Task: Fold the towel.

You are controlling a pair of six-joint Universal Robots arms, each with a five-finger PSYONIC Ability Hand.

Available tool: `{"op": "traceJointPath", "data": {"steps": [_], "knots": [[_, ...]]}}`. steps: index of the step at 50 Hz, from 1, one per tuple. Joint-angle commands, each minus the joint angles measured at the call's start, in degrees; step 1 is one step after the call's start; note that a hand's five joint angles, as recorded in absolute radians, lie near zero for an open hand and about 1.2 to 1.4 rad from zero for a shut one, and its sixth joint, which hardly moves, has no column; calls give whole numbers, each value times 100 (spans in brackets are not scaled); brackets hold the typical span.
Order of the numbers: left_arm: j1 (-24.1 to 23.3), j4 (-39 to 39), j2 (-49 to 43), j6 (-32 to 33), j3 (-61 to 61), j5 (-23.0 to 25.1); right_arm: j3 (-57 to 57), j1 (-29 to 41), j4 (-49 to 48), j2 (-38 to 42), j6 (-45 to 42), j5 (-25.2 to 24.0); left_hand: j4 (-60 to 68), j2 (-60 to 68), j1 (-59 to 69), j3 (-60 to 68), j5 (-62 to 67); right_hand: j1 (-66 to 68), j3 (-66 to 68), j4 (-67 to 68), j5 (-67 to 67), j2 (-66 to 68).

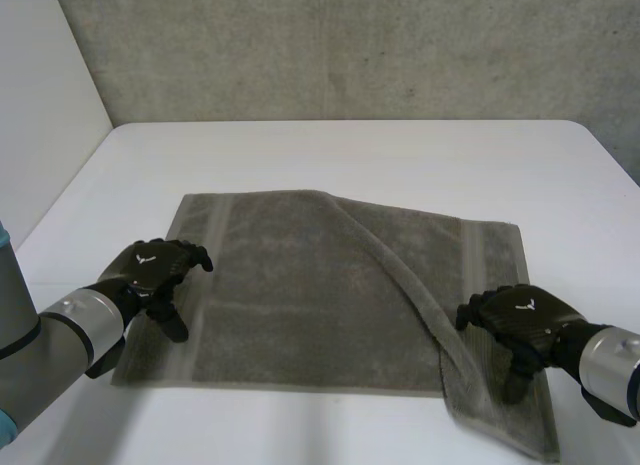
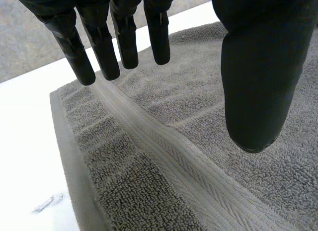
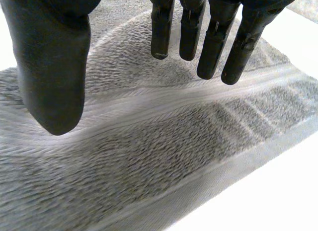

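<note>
Both hands are over the grey terry towel (image 1: 300, 295), which lies spread on the white table (image 1: 400, 155) with a diagonal ridge across it. I'd pinch each near corner cleanly before lifting. My left hand (image 1: 150, 270) hovers at the left woven band, fingers (image 2: 126, 37) straight, slightly spread, holding nothing; my right hand (image 1: 520, 320), by the near right corner, has fingers (image 3: 213, 42) likewise loose and empty

bits of towel (image 1: 300, 285) hidden beneath left robot hand (image 1: 150, 270) and right robot hand (image 1: 520, 320), arms (image 1: 60, 330) cut off at edges
</note>
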Motion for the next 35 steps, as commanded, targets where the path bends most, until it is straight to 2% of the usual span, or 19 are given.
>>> {"op": "traceJointPath", "data": {"steps": [1,9,35], "knots": [[11,10,0,-139,-15,9,468,-99,250,-508,23,25,180,178,161,175,329,-516,-582,-452,-274,-578],[54,19,0,-147,-42,18,1109,-99,189,-938,-3,7,180,178,161,175,329,-584,-649,-519,-341,-645],[46,19,0,-253,-68,27,1989,-328,-893,-1123,-64,25,146,144,128,141,295,-348,-414,-284,-106,-410]]}}
